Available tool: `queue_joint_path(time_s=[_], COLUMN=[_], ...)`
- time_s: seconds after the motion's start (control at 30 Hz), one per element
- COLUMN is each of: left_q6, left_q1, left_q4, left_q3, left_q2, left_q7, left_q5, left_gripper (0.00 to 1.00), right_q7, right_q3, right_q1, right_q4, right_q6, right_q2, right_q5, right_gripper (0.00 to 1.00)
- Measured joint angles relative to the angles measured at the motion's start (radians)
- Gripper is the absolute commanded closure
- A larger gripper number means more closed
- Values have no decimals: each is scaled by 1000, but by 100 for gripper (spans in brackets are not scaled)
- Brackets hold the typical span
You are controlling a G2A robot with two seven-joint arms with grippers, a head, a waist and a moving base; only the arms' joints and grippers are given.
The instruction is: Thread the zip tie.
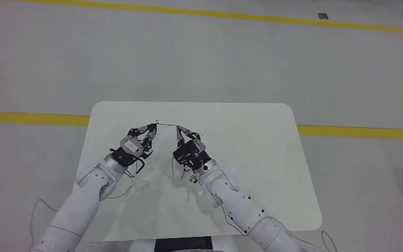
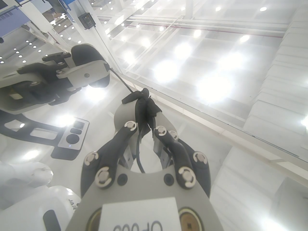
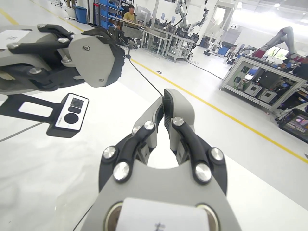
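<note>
Above the far part of the white tabletop (image 1: 264,157), left of its centre, a two-armed robot holds both end effectors raised and close together, tips turned toward each other. The left end effector (image 1: 153,128) is clenched on a dark bunched part of the zip tie, apparently the head end; a loose length of strap trails back between its fingers toward the wrist. The right end effector (image 1: 181,131) is pinched tight, pads pressed together, on the other end of the strap.

Between the two runs the black zip tie (image 3: 145,76), a thin, nearly straight line clear of the tabletop. It leaves the right tips and meets the left ones at the dark bunch.

The work appears to be at the threading step itself: each end is gripped and the strap is lined up across the gap. Whether the tip has already entered the head's slot cannot be told, as the join is too small and dark.

The next move likely calls for fine alignment rather than force. The left arm would need to keep the head steady while the right feeds or draws the strap along its own line, without letting it bow or twist off the slot.
</note>
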Motion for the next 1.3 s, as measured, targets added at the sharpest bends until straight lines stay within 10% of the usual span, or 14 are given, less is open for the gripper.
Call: queue_joint_path(time_s=[1.3], left_q6=[0], left_q1=[0], left_q4=[0], left_q3=[0], left_q2=[0], left_q7=[0], left_q5=[0], left_gripper=[100], right_q7=[33], right_q3=[6], right_q1=[-23], right_q4=[-28], right_q6=[47], right_q2=[38], right_q5=[0], right_gripper=[100])
